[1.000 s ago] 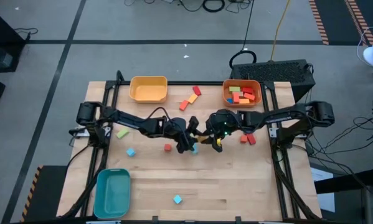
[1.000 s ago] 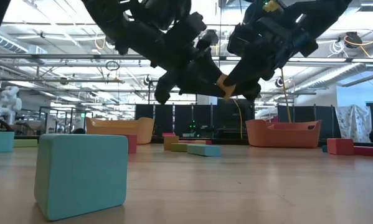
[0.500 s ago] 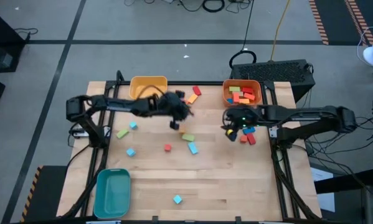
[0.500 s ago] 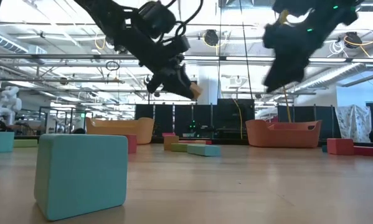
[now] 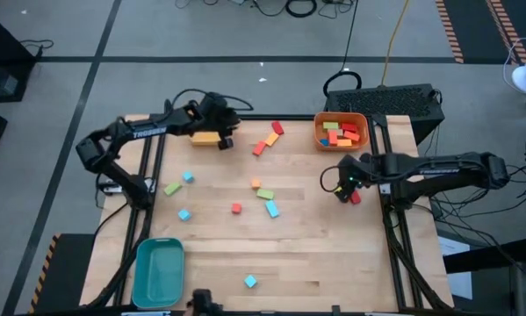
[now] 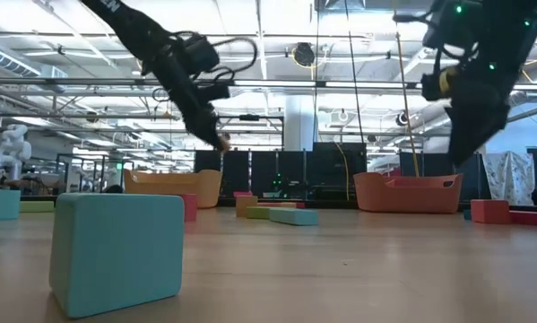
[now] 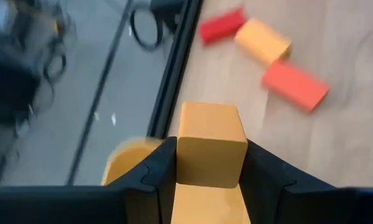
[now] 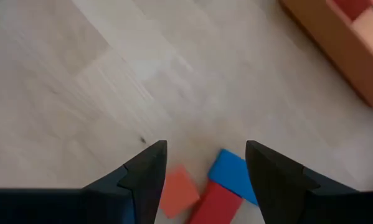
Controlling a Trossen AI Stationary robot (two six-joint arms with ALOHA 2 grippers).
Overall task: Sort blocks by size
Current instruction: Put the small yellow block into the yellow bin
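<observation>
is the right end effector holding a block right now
No, the right wrist view shows the right end effector open and empty above a blue block and red blocks on the table.

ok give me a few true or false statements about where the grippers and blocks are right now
1. The left gripper is shut on a tan block. True.
2. The right gripper carries a green block. False: its fingers are open with nothing between them, above a small cluster of red, orange and blue blocks.
3. The left gripper is over the yellow bin at the table's far edge. True.
4. The teal bin is full of blocks. False: no blocks show in it.
5. The orange bin already holds several blocks. True.
6. The light blue block nearest the low camera is stacked on another. False: it sits alone on the table.
</observation>
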